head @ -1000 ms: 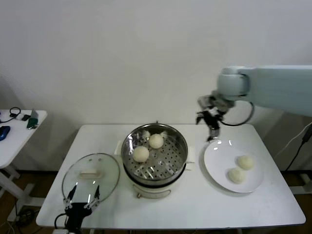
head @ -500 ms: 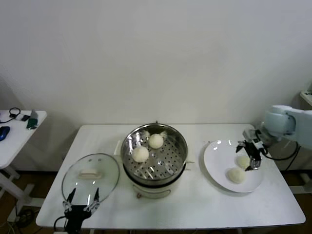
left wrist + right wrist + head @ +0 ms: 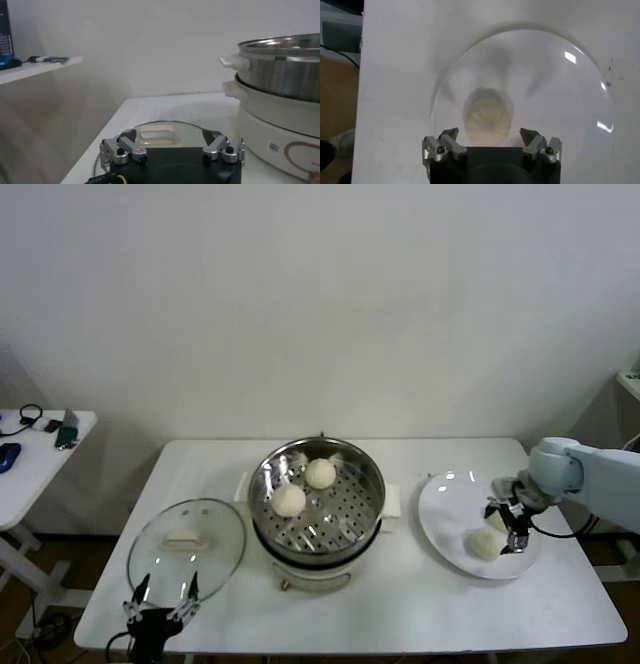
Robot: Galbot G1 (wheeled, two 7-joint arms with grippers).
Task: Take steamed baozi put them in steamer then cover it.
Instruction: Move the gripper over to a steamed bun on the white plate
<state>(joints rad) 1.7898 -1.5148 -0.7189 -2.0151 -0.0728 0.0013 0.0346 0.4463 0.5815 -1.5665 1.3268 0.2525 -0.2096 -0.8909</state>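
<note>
The steamer [image 3: 350,524] stands mid-table with two baozi [image 3: 289,500] [image 3: 320,473] on its perforated floor. A white plate [image 3: 445,509] on the right carries one baozi [image 3: 483,545] in plain sight and another half hidden behind my right gripper [image 3: 507,530]. That gripper hangs low over the plate, open, and the right wrist view shows a baozi [image 3: 488,118] just ahead of the right gripper [image 3: 490,137], untouched. The glass cover [image 3: 187,544] lies flat left of the steamer. My left gripper [image 3: 160,612] waits open at the front edge, its fingers over the cover's front rim.
A small side table [image 3: 40,449] with cables and small objects stands far left. The table's front edge runs just below the left gripper. The steamer's wall [image 3: 280,70] rises close beside the cover.
The right arm swung from behind the plate, out to the right and down over the plate's baozi. The left gripper slid slightly back toward the front edge.
</note>
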